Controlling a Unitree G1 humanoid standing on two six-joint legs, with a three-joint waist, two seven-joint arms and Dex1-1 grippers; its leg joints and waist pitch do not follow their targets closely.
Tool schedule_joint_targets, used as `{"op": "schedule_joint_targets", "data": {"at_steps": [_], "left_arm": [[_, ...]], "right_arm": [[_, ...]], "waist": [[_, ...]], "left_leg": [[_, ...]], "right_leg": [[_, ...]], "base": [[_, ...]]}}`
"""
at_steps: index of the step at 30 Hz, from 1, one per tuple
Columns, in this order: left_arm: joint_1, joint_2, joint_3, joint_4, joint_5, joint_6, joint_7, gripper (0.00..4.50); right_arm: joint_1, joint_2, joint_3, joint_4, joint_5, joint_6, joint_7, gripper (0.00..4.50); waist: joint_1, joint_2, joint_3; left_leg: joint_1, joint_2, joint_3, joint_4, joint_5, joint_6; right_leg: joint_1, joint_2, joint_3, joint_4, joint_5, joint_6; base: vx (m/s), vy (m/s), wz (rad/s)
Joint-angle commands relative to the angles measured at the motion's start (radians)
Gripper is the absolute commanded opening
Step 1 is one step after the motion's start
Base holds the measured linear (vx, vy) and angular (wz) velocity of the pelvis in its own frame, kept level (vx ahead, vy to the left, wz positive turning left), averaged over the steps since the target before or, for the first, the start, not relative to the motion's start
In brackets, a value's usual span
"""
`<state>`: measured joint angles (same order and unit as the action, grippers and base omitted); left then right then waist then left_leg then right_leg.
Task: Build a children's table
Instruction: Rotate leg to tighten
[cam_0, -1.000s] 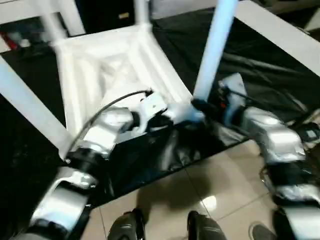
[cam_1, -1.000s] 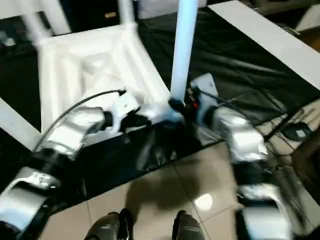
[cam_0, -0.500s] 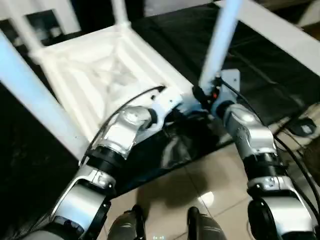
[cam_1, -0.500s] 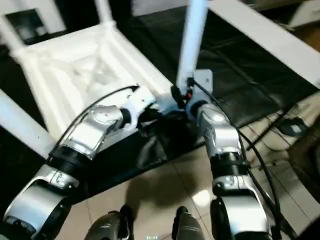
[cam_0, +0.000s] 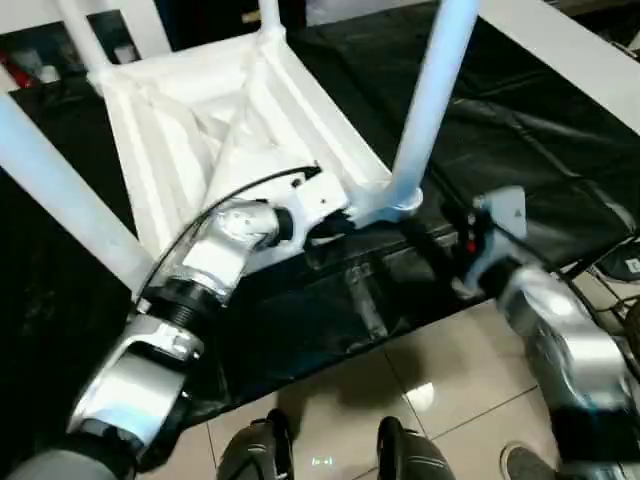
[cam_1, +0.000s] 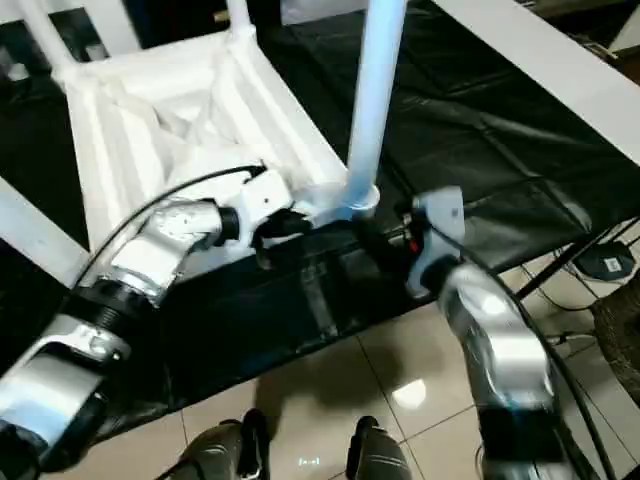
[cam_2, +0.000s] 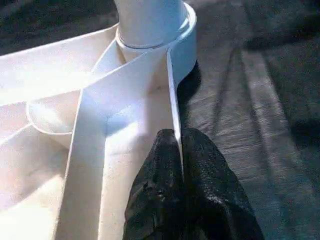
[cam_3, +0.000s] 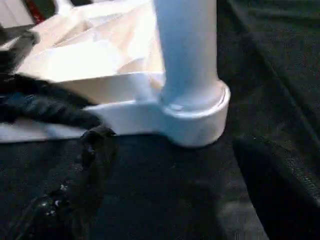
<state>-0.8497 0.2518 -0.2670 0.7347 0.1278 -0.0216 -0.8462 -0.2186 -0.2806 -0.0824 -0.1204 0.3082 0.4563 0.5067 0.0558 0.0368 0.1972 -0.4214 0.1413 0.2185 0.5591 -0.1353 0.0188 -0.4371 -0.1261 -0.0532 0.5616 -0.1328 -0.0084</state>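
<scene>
My left gripper (cam_2: 177, 145) is pinched onto the side rim of the children's table (cam_0: 210, 110), one finger inside the rim and one outside, just beside the near corner socket (cam_3: 197, 122). My right gripper (cam_3: 165, 165) stands with its fingers spread wide and nothing between them, near that socket but clear of it. The table lies upside down on the black-covered worktable (cam_0: 540, 130), ribbed underside up, a leg (cam_0: 430, 100) standing upright in the near socket.
</scene>
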Motion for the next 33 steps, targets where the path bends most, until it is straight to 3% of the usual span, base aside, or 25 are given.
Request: {"op": "schedule_joint_targets", "data": {"at_steps": [1, 3, 8, 10, 12, 13, 16, 17, 18, 19, 20, 21, 22, 23, 24, 25, 26, 27, 28, 29, 30, 31, 32, 33], "left_arm": [[-0.005, 0.023, 0.039, 0.04, -0.01, -0.053, 0.009, 0.43], [-0.003, 0.025, 0.045, 0.043, -0.016, -0.064, 0.006, 0.53], [0.054, -0.009, 0.134, -0.016, -0.143, -0.098, -0.007, 0.93], [0.097, -0.035, 0.19, -0.081, -0.191, -0.083, 0.066, 0.96], [0.134, -0.064, 0.245, -0.153, -0.243, 0.009, 0.124, 1.31], [0.188, -0.088, 0.289, -0.258, -0.268, 0.106, 0.205, 1.33], [0.262, -0.101, 0.31, -0.382, -0.275, 0.158, 0.264, 1.58], [0.333, -0.121, 0.305, -0.48, -0.274, 0.163, 0.289, 1.58], [0.346, -0.125, 0.304, -0.496, -0.271, 0.162, 0.296, 1.72], [0.424, -0.16, 0.302, -0.594, -0.254, 0.162, 0.355, 1.76], [0.435, -0.166, 0.303, -0.607, -0.252, 0.163, 0.366, 1.76], [0.478, -0.188, 0.296, -0.659, -0.244, 0.165, 0.398, 1.82], [0.52, -0.207, 0.279, -0.71, -0.237, 0.181, 0.419, 1.98], [0.52, -0.207, 0.279, -0.71, -0.237, 0.181, 0.419, 2.1], [0.527, -0.208, 0.274, -0.72, -0.234, 0.188, 0.423, 2.1], [0.586, -0.221, 0.229, -0.802, -0.213, 0.232, 0.455, 2.16], [0.625, -0.237, 0.204, -0.837, -0.201, 0.274, 0.49, 2.27], [0.628, -0.238, 0.202, -0.839, -0.2, 0.277, 0.493, 2.4], [0.651, -0.249, 0.191, -0.851, -0.177, 0.28, 0.52, 2.5], [0.657, -0.251, 0.188, -0.853, -0.167, 0.278, 0.528, 2.5], [0.669, -0.255, 0.179, -0.859, -0.145, 0.27, 0.545, 2.55], [0.68, -0.255, 0.168, -0.86, -0.111, 0.245, 0.564, 2.61], [0.689, -0.257, 0.16, -0.864, -0.094, 0.237, 0.578, 2.84], [0.703, -0.282, 0.175, -0.876, -0.117, 0.282, 0.613, 2.84]], "right_arm": [[0.018, 0.017, -0.015, -0.073, 0.026, 0.016, -0.018, 4.43], [0.023, 0.022, -0.018, -0.085, 0.031, 0.018, -0.025, 4.49], [0.037, 0.094, -0.05, -0.165, 0.055, 0.013, -0.125, 4.5], [0.054, 0.086, -0.028, -0.208, 0.053, 0.063, -0.134, 4.5], [0.06, 0.065, -0.003, -0.238, 0.026, 0.137, -0.154, 4.5], [0.076, 0.075, 0.006, -0.256, 0.013, 0.113, -0.163, 4.5], [0.098, 0.056, 0.041, -0.276, -0.006, 0.119, -0.146, 4.5], [0.11, 0.057, 0.051, -0.277, -0.024, 0.099, -0.155, 4.5], [0.111, 0.057, 0.053, -0.277, -0.028, 0.096, -0.156, 4.5], [0.119, 0.052, 0.064, -0.275, -0.047, 0.072, -0.161, 4.5], [0.12, 0.051, 0.066, -0.274, -0.05, 0.069, -0.162, 4.5], [0.124, 0.046, 0.071, -0.274, -0.058, 0.062, -0.165, 4.5], [0.127, 0.039, 0.076, -0.275, -0.064, 0.058, -0.167, 4.5], [0.127, 0.039, 0.076, -0.275, -0.064, 0.058, -0.167, 4.5], [0.127, 0.038, 0.077, -0.276, -0.065, 0.059, -0.168, 4.5], [0.132, 0.032, 0.081, -0.281, -0.07, 0.063, -0.173, 4.5], [0.134, 0.022, 0.087, -0.275, -0.092, 0.049, -0.179, 4.5], [0.134, 0.021, 0.087, -0.274, -0.094, 0.048, -0.18, 4.5], [0.135, 0.016, 0.087, -0.266, -0.11, 0.033, -0.18, 4.5], [0.135, 0.015, 0.086, -0.263, -0.114, 0.03, -0.181, 4.5], [0.137, 0.014, 0.082, -0.257, -0.118, 0.024, -0.182, 4.5], [0.136, 0.014, 0.076, -0.251, -0.118, 0.024, -0.184, 4.5], [0.133, 0.013, 0.073, -0.244, -0.116, 0.025, -0.188, 4.5], [0.127, 0.018, 0.07, -0.232, -0.111, 0.029, -0.197, 4.5]], "waist": [[0.001, -0.02, -0.109], [-0.004, -0.022, -0.109], [-0.005, -0.018, -0.118], [-0.004, -0.016, -0.123], [-0.002, -0.015, -0.124], [0.001, -0.018, -0.129], [0.004, -0.014, -0.127], [0.012, -0.026, -0.118], [0.006, -0.002, -0.13], [-0.015, 0.013, -0.13], [-0.023, 0.033, -0.127], [-0.038, 0.034, -0.115], [-0.038, 0.042, -0.113], [-0.027, 0.046, -0.104], [-0.021, 0.046, -0.105], [-0.004, 0.019, -0.109], [-0.007, -0.009, -0.121], [0.029, -0.066, -0.097], [0.029, -0.033, -0.088], [0.016, -0.054, -0.1], [0.021, -0.059, -0.084], [0.024, -0.064, -0.114], [0.022, -0.062, -0.119], [0.004, -0.042, -0.122]], "left_leg": [[0.035, 0.074, -0.044, -0.067, -0.248, 0.085], [0.034, 0.073, -0.043, -0.065, -0.247, 0.082], [0.042, 0.075, -0.036, -0.06, -0.214, 0.089], [0.041, 0.077, -0.036, -0.058, -0.195, 0.097], [0.04, 0.076, -0.035, -0.055, -0.174, 0.104], [0.041, 0.075, -0.034, -0.052, -0.164, 0.108], [0.035, 0.076, -0.035, -0.049, -0.187, 0.105], [-0.023, 0.051, -0.079, -0.062, -0.191, 0.156], [-0.01, 0.064, -0.092, -0.066, -0.177, 0.175], [0.0, 0.074, -0.136, -0.057, -0.143, 0.216], [0.015, 0.106, -0.19, -0.067, -0.169, 0.229], [0.035, 0.134, -0.245, -0.093, -0.256, 0.243], [0.044, 0.14, -0.271, -0.106, -0.318, 0.231], [0.038, 0.137, -0.282, -0.134, -0.469, 0.155], [0.035, 0.131, -0.292, -0.146, -0.538, 0.101], [0.003, 0.076, -0.296, -0.145, -0.63, 0.045], [-0.009, 0.043, -0.285, -0.103, -0.57, 0.073], [0.015, -0.061, -0.158, 0.156, -0.256, 0.033], [0.009, -0.044, -0.16, 0.207, -0.137, 0.013], [-0.082, -0.048, -0.157, 0.23, -0.111, -0.029], [-0.078, -0.042, -0.152, 0.221, -0.13, -0.037], [-0.044, -0.018, -0.157, 0.181, -0.189, -0.008], [-0.029, -0.003, -0.152, 0.138, -0.172, 0.01], [-0.009, 0.009, -0.148, 0.063, -0.119, 0.053]], "right_leg": [[0.048, -0.039, 0.034, -0.048, -0.23, -0.207], [0.047, -0.041, 0.034, -0.048, -0.232, -0.217], [0.043, -0.035, 0.033, -0.039, -0.178, -0.256], [0.05, -0.033, 0.033, -0.032, -0.141, -0.266], [0.052, -0.032, 0.032, -0.027, -0.12, -0.272], [0.053, -0.032, 0.032, -0.028, -0.121, -0.276], [0.055, -0.036, 0.032, -0.035, -0.179, -0.257], [0.09, -0.05, -0.011, -0.022, -0.209, -0.236], [0.092, -0.043, -0.031, -0.015, -0.199, -0.235], [0.071, -0.017, -0.05, 0.001, -0.134, -0.236], [0.063, 0.017, -0.062, 0.033, -0.148, -0.233], [0.039, 0.043, -0.064, 0.075, -0.236, -0.236], [0.034, 0.054, -0.063, 0.102, -0.29, -0.231], [0.022, 0.077, -0.052, 0.154, -0.326, -0.205], [0.019, 0.081, -0.038, 0.172, -0.315, -0.185], [0.039, 0.063, 0.037, 0.154, -0.306, -0.166], [0.055, 0.025, 0.08, 0.103, -0.314, -0.183], [-0.003, -0.1, 0.071, -0.113, -0.779, -0.086], [-0.02, -0.135, 0.096, -0.14, -0.978, -0.065], [0.081, -0.128, 0.056, -0.086, -1.06, 0.132], [0.081, -0.137, 0.062, -0.096, -1.042, 0.167], [0.132, -0.158, 0.056, -0.059, -0.796, 0.048], [0.144, -0.143, 0.03, -0.054, -0.675, -0.026], [0.154, -0.057, -0.066, -0.042, -0.477, -0.118]], "base": [[0.0, 0.0, 0.0], [0.0, 0.0, 0.0], [0.0, 0.0, 0.0], [0.0, 0.0, 0.0], [0.0, 0.0, 0.0], [0.0, 0.0, 0.0], [0.0, 0.0, 0.0], [0.0, 0.0, 0.0], [0.0, 0.0, 0.0], [-0.032, -0.033, 0.39], [-0.019, -0.06, 0.54], [-0.019, -0.06, 0.54], [-0.039, -0.11, 0.62], [-0.051, -0.179, 0.75], [-0.051, -0.179, 0.75], [-0.06, -0.238, 0.83], [-0.08, -0.284, 0.85], [-0.08, -0.284, 0.85], [-0.156, -0.251, 0.73], [-0.092, -0.186, 0.55], [-0.092, -0.186, 0.55], [-0.024, -0.143, 0.63], [-0.106, -0.114, 0.76], [-0.106, -0.114, 0.76]]}}
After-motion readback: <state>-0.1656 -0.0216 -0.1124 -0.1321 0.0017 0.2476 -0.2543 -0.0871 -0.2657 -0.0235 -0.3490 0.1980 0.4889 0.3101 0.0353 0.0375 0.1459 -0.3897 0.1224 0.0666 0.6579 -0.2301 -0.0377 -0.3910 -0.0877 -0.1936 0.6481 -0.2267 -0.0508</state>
